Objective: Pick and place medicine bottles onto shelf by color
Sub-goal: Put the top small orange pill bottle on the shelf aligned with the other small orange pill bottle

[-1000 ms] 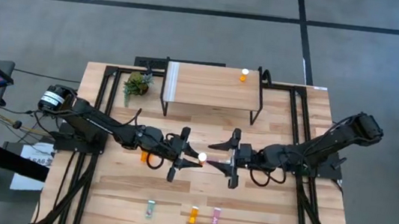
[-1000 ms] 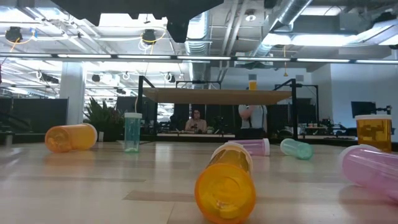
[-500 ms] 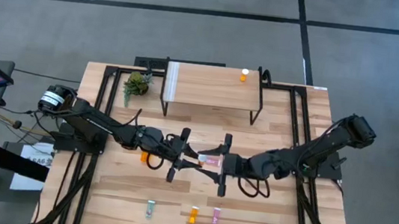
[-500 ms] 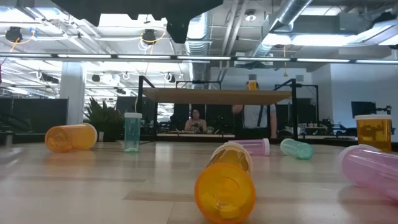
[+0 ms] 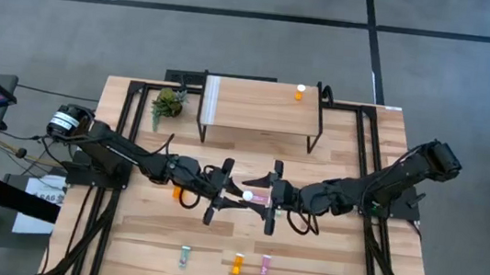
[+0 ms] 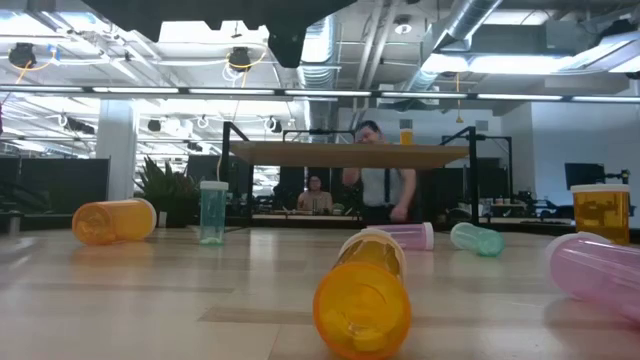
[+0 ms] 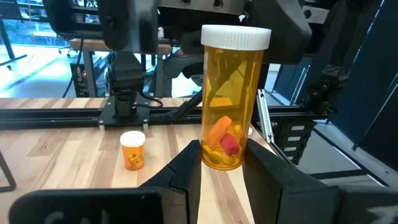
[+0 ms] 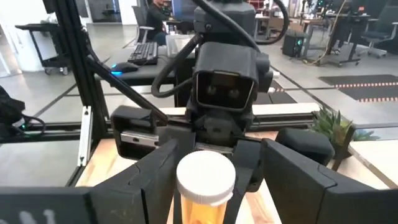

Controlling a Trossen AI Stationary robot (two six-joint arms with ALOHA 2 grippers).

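Note:
An orange medicine bottle [image 7: 229, 93] with a white cap stands upright in the air over the table's middle, with my left gripper [image 5: 235, 195] shut on it. My right gripper [image 5: 263, 198] faces it from the right, open. Its two fingers stand on either side of the bottle's white cap [image 8: 206, 175] with gaps showing. The shelf [image 5: 257, 108] stands at the far side with one small orange bottle [image 5: 300, 92] on its right end. More bottles lie or stand on the table. My left gripper pinches the bottle's lower end [image 7: 222, 160] between its two fingers [image 7: 186, 167]. The fingers come level from the table's left. The bottle stands upright with its cap on top, lifted clear of the table.
A small plant [image 5: 168, 103] stands left of the shelf. A small orange bottle [image 7: 132, 149] stands on the table. A teal [image 5: 183, 257], an orange [image 5: 237, 264] and a pink bottle [image 5: 265, 265] lie near the front edge. A person [image 6: 380, 180] moves beyond the table.
My right gripper has moved toward the table's left, up to the bottle held by my left gripper. Its open fingers now stand on either side of the cap. The bottle has stayed where it was.

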